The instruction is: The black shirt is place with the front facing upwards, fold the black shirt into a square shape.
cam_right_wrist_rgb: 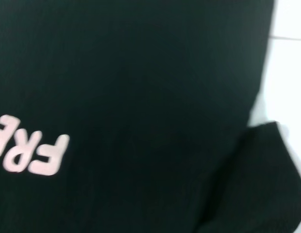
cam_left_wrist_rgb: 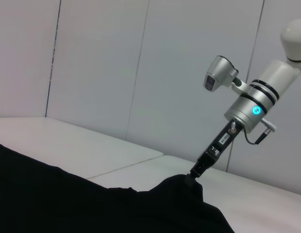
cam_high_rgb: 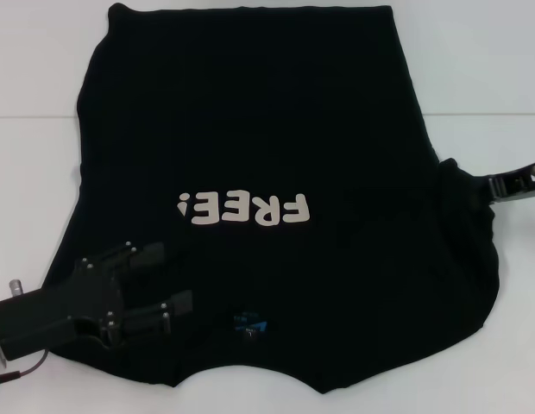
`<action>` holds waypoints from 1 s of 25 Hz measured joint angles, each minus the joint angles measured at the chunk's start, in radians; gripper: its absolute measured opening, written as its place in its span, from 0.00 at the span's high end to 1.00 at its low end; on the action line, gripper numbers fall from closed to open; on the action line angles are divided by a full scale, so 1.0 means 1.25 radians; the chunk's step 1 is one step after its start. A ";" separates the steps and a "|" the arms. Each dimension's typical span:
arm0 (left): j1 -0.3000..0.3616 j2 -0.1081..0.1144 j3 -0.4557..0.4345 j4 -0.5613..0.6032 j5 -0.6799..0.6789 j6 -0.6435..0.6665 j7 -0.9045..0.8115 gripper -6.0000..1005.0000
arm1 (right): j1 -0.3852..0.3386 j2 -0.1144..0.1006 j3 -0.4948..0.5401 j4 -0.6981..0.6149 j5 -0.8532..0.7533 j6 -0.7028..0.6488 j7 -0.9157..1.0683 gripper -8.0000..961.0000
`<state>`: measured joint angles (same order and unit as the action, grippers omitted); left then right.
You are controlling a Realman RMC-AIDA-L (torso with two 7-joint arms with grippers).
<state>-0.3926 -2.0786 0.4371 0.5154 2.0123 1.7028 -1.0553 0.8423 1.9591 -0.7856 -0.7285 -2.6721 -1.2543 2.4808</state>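
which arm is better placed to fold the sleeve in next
Right: its pincer already meets the bunched sleeve edge of the black shirt. The left pincer sits open over the shoulder near the collar.

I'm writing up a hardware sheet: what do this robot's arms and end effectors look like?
The left end effector is matte black and boxy, with blocky fingers and small screws. The right arm is silver-white and cylindrical, with black rings, a glowing cyan light, a grey wrist camera and a thin looping cable.
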 joint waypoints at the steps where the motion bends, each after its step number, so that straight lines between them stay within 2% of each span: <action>1: 0.000 0.000 0.000 0.000 0.000 0.000 0.000 0.14 | 0.005 0.002 -0.001 0.000 0.000 -0.002 -0.007 0.97; 12: 0.001 0.001 0.000 0.000 0.000 0.000 0.000 0.14 | 0.045 0.025 -0.119 -0.005 -0.005 -0.007 -0.023 0.97; 25: 0.001 0.000 0.000 0.000 0.000 -0.006 0.000 0.14 | 0.075 0.048 -0.146 -0.018 -0.001 -0.012 -0.044 0.97</action>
<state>-0.3911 -2.0783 0.4372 0.5154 2.0126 1.6950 -1.0554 0.9366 2.0193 -0.9685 -0.7514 -2.6738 -1.2688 2.4262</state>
